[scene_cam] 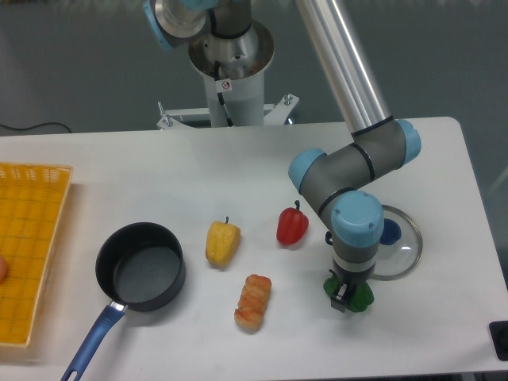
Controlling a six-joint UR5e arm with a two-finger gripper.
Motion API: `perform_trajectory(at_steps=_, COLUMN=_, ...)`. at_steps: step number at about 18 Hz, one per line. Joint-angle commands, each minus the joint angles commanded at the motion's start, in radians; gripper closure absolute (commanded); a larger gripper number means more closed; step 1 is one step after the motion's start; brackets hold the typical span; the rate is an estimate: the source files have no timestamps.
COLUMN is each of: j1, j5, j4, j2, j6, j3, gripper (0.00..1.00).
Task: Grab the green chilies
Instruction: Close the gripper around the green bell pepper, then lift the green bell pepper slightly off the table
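Note:
The green chilies [362, 298] lie on the white table right of centre near the front, a glossy dark-green lumpy toy mostly hidden under my wrist. My gripper [344, 294] points straight down onto it, with the fingers reaching down around the toy. Only green bits show at both sides of the fingers. The arm hides the fingertips, so I cannot tell whether they are closed on the toy.
A red pepper [292, 226], a yellow pepper [222, 242] and an orange shrimp-like toy [253, 302] lie mid-table. A black pan with a blue handle [140, 267] sits left. A yellow basket [28, 246] is at the far left. A glass lid [397, 242] lies behind the gripper.

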Motion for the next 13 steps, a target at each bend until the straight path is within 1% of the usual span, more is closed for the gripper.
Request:
perform_trajectory(at_steps=2, j1=0.000, j5=0.000, j4=0.000, j2=0.003, j6=-0.032, j3=-0.005, gripper=0.49)
perform_trajectory(at_steps=4, j1=0.000, j5=-0.003, j4=0.000, j2=0.008, j6=-0.069, j3=-0.005, gripper=0.51)
perform_trajectory(at_steps=6, j1=-0.008, j5=-0.005, j4=0.000, j2=0.021, j6=-0.158, j3=-0.003, gripper=0.57)
perform_trajectory(at_steps=9, j1=-0.018, j5=-0.005, j4=0.000, j2=0.046, j6=-0.231, j3=-0.005, gripper=0.58)
perform_trajectory(at_steps=11, j1=-0.037, j5=-0.006, j4=0.000, j2=0.067, j6=-0.357, j3=-0.008, gripper=0.58)
perform_trajectory(at_steps=13, j1=-0.041, j5=-0.006, j4=0.000, j2=0.077, j6=-0.422, j3=-0.008, gripper=0.57)
